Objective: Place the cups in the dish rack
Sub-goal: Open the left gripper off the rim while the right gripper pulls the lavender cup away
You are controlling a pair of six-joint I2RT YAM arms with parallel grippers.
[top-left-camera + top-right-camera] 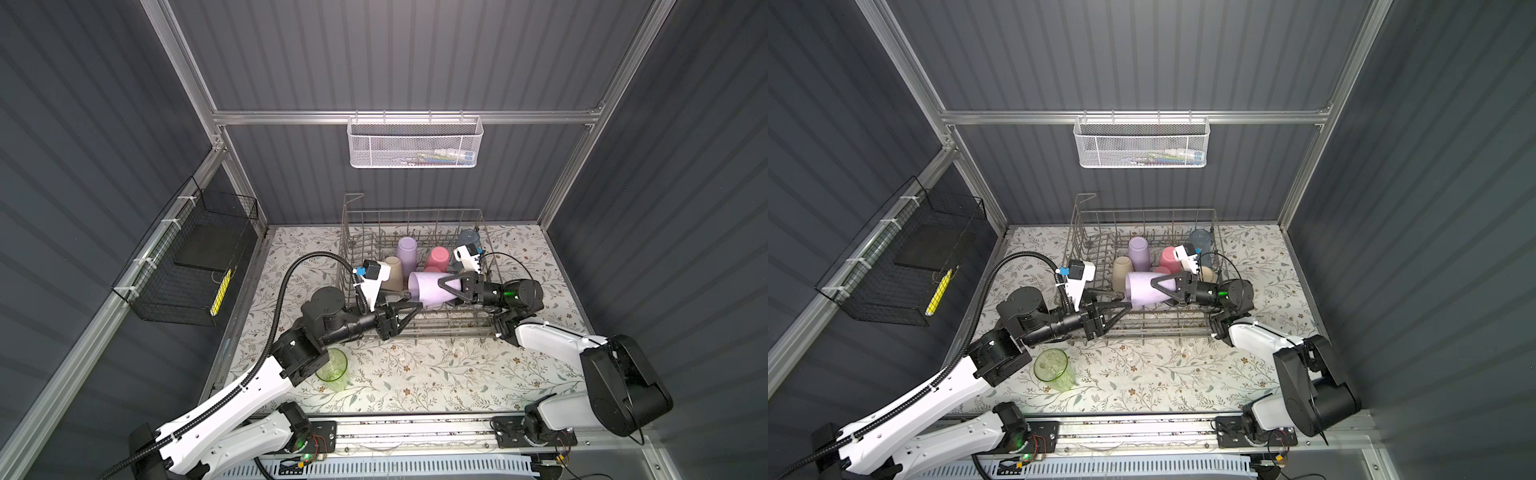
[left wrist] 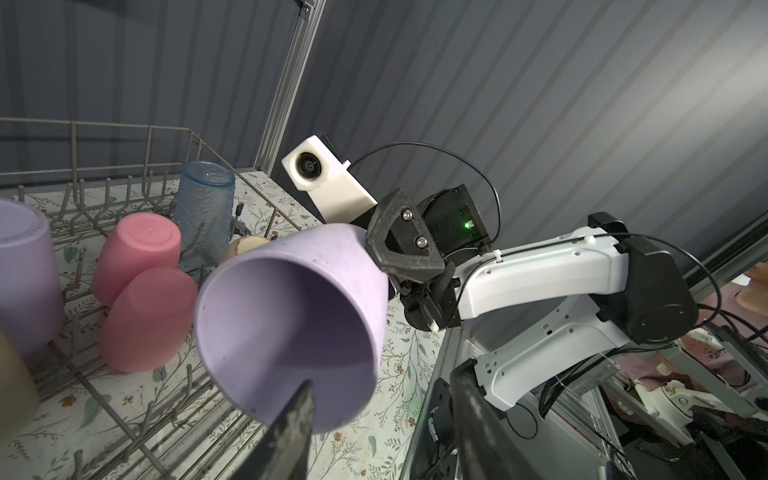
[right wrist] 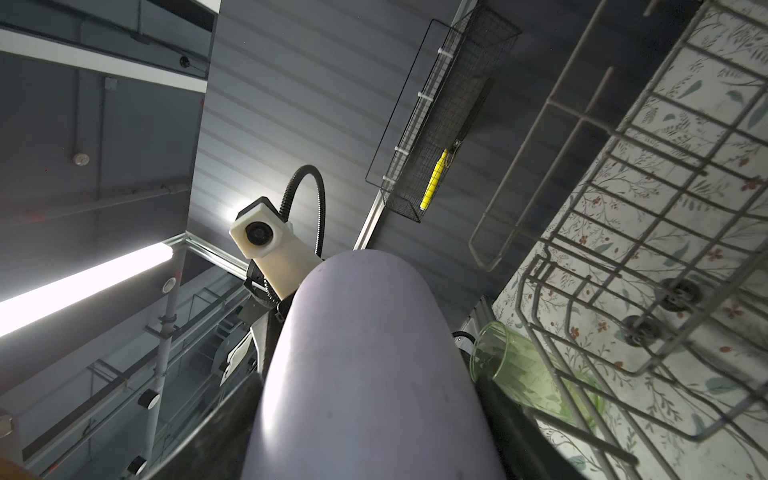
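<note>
Grey dish rack [image 1: 436,329] sits at the 12 o'clock end of the counter [image 1: 436,382]. The right hand [image 1: 442,293] pinches a lilac cup [image 1: 424,286] near its base. The cup lies level over the rack's middle, mouth toward 9 o'clock. The left hand [image 1: 415,300] is spread at the 8 o'clock side of that mouth. One finger [image 2: 291,432] crosses the rim in the left wrist view; contact unclear.

Bottom-up in the rack: second lilac cup [image 1: 406,251], pink cup [image 1: 437,257], beige cup [image 1: 392,272]. A blue cup [image 1: 468,239] stands in the 1 o'clock corner.

Green cup [image 1: 332,369] stands mouth-up on the counter, 7 o'clock of the rack.
</note>
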